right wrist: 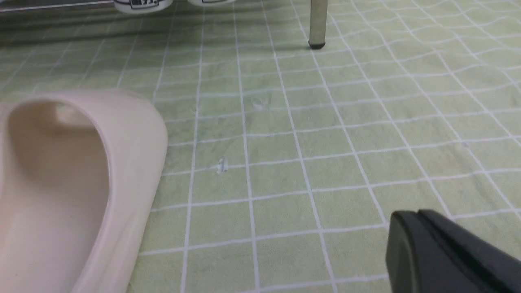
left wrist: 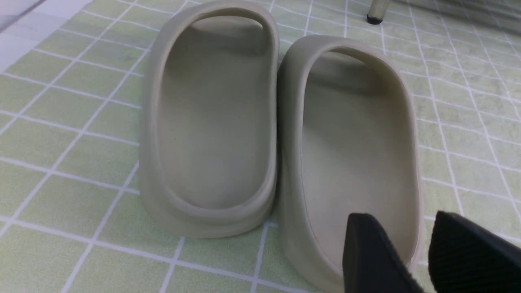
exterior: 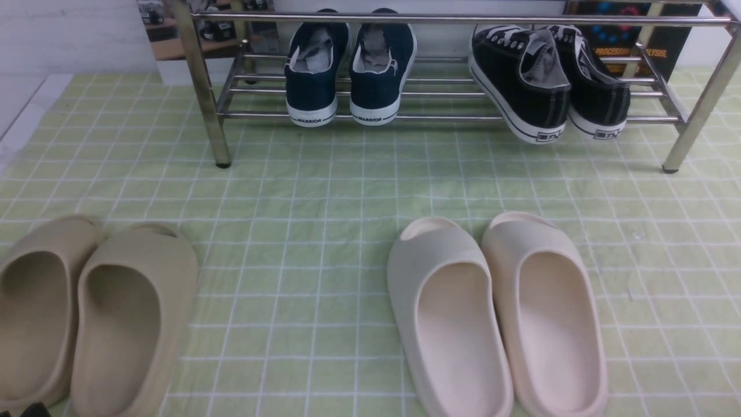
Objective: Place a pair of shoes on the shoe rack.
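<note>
The left gripper (left wrist: 423, 252) stands open, its fingers (left wrist: 370, 256) cut off at the frame edge, over the heel of a beige slipper (left wrist: 350, 154). The right gripper (right wrist: 421, 240) is closed and empty, only partly in view, above the green checked cloth (right wrist: 325, 134) beside a cream slipper (right wrist: 61, 191). The black sneakers (exterior: 547, 81) sit on the shoe rack (exterior: 200, 81), right end, toes hidden behind the top rail. Navy sneakers (exterior: 347, 69) occupy the left part.

Green checked cloth (exterior: 324, 197) under rack (exterior: 200, 87), slippers (exterior: 498, 313)
</note>
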`<move>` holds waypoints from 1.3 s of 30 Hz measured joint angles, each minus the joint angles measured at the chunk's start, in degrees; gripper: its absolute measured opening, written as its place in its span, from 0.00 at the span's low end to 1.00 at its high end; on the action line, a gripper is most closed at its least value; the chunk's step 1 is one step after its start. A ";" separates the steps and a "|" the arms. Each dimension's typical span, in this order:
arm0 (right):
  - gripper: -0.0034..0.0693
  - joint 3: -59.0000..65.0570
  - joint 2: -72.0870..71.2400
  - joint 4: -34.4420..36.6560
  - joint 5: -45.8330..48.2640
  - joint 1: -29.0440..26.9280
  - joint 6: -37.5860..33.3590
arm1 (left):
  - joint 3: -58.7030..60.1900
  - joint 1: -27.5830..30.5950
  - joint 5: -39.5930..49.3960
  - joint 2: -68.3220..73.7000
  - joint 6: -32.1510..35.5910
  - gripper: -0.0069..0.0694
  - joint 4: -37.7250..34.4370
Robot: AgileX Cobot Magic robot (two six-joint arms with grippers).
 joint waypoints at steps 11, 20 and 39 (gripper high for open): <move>0.04 -0.37 0.00 0.05 2.21 0.00 0.00 | 0.00 0.00 0.00 0.00 0.00 0.40 0.00; 0.05 -0.41 0.00 0.05 2.21 0.00 0.00 | 0.00 0.00 0.00 0.00 0.00 0.40 0.00; 0.06 -0.41 0.00 0.05 2.21 0.00 0.00 | 0.00 0.00 0.00 0.00 0.00 0.40 0.00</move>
